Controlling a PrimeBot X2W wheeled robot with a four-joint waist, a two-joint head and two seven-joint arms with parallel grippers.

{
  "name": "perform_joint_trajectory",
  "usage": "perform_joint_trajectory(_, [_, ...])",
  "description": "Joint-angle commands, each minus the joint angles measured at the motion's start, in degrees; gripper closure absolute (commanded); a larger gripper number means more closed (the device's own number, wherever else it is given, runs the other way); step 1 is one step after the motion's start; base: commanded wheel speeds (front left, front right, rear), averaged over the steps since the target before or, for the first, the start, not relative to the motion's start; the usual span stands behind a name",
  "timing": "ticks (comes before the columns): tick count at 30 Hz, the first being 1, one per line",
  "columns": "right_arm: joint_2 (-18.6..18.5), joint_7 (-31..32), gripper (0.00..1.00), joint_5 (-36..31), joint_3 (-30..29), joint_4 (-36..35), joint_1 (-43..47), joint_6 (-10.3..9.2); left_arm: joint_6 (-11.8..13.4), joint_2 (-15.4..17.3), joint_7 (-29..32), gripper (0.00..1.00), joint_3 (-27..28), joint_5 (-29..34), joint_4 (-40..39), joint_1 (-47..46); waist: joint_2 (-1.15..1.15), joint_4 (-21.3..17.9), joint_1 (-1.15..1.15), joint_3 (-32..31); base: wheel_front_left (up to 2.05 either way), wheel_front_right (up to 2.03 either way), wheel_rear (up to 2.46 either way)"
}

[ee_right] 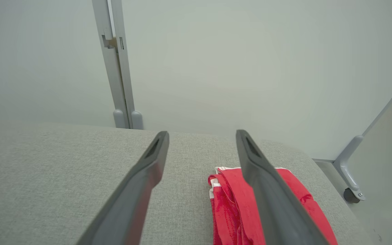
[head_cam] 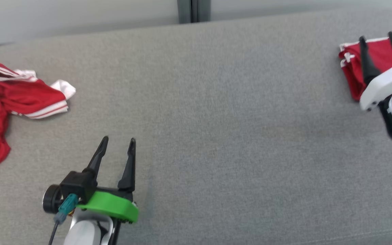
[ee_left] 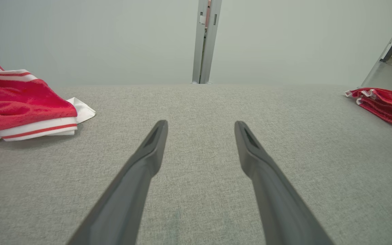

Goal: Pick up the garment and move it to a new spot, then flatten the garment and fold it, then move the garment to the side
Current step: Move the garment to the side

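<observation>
At the far left of the grey table [head_cam: 216, 119] lies a crumpled red garment [head_cam: 9, 98] with white stripes, spread loosely near the table's left edge. To its right, near the front of the table, is the left gripper [head_cam: 118, 139]. Its two dark fingers [ee_left: 141, 170] stand apart with nothing between them, above bare grey fabric and well apart from both garments.

The middle of the table is plain grey cloth.

At the far right, close to the back corner of the table, lies the folded red garment [head_cam: 381, 54], a small, neat pile with a white edge. The right gripper [head_cam: 376, 35] is over it. Its fingers [ee_right: 138, 190] are apart and hold nothing. In the right wrist view one finger crosses in front of the folded red garment [ee_right: 230, 204]; I cannot tell if it touches the cloth.
</observation>
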Motion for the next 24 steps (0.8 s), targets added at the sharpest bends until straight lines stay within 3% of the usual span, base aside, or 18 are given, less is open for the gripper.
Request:
perform_joint_trajectory(1, [0.93, -0.16, 0.0, -0.46, -0.57, -2.32, 3.21, -0.08, 0.43, 0.45, 0.0, 0.0, 0.79, -0.19, -0.01, 1.96, 0.0, 1.95, 0.0, -9.26, 0.0, 0.0, 0.0])
perform_joint_trajectory(11, [7.62, -0.17, 0.0, -4.05, -6.61, -21.51, 22.92, -0.08, 2.36, 1.38, 0.0, 0.0, 8.05, -1.14, -1.45, 7.64, 0.0, 1.52, 0.0, -12.67, 0.0, 0.0, 0.0])
perform_joint_trajectory(17, [11.9, -0.17, 0.0, -4.3, -10.92, -29.53, 32.76, -0.07, 1.53, 0.84, 0.0, 0.0, 10.1, -0.85, -1.47, 9.53, 0.0, 1.4, 0.0, -13.15, 0.0, 0.0, 0.0])
perform_joint_trajectory(24, [12.99, -0.18, 0.0, -5.11, -13.3, -34.76, 40.09, -0.07, 0.55, -0.09, 0.0, 0.0, 11.02, 0.44, -1.56, 10.52, 0.0, 1.25, 0.0, -13.27, 0.0, 0.0, 0.0])
